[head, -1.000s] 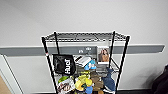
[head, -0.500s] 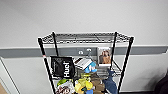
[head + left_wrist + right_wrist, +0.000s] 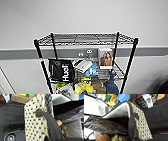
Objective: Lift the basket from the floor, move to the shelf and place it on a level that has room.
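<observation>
Shelf [image 3: 85,62]: black wire rack against the far grey wall, straight ahead.
Top level [image 3: 86,39]: bare wire grid.
Middle tier: black bag [image 3: 61,70] left, photo card [image 3: 106,58] right.
Basket [image 3: 36,122]: woven side and dark handle close at both wrists, above carpet floor [image 3: 11,116].
Claws: cannot tell for either.

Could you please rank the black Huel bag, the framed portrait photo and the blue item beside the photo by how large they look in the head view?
1. Black Huel bag, clearly largest.
2. Framed portrait photo.
3. Blue item, smallest, though other things partly cover it, so its full extent is unsure.
</observation>
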Controlling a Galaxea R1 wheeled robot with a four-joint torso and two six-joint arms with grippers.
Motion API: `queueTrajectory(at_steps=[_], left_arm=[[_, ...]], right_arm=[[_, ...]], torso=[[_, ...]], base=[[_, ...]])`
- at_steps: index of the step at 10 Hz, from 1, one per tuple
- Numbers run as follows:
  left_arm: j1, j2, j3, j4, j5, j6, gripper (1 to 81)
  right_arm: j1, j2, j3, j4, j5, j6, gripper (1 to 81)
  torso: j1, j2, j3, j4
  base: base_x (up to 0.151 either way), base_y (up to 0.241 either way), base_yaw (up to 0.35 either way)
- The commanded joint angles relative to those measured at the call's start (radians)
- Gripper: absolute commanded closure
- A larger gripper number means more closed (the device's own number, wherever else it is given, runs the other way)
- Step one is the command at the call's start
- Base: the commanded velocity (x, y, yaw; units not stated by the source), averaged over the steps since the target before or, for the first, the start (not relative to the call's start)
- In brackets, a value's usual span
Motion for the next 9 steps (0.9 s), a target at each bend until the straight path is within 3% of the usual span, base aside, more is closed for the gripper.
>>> queueTrajectory(at_steps=[1,5,8,9], left_arm=[[-0.120,-0.011,0.050,-0.015,0.053,0.018,81.1],[-0.120,-0.010,0.050,-0.012,0.053,0.016,81.1],[-0.120,-0.034,0.093,-0.012,0.051,0.016,81.1],[-0.115,-0.068,0.153,-0.011,0.019,0.016,81.1]], right_arm=[[0.116,-0.008,0.049,0.014,-0.025,0.008,81.1],[0.114,-0.008,0.049,0.014,-0.025,0.008,81.1],[0.114,-0.031,0.098,0.014,-0.025,0.006,81.1],[0.114,-0.055,0.141,0.011,-0.024,0.008,81.1]], torso=[[0.000,0.000,0.000,0.000],[0.000,0.000,0.000,0.000],[0.001,0.000,0.000,0.000],[0.000,0.000,0.000,0.000]], base=[[0.113,0.000,0.000],[0.096,0.000,0.000],[0.000,0.000,0.000],[0.000,0.000,0.000]])
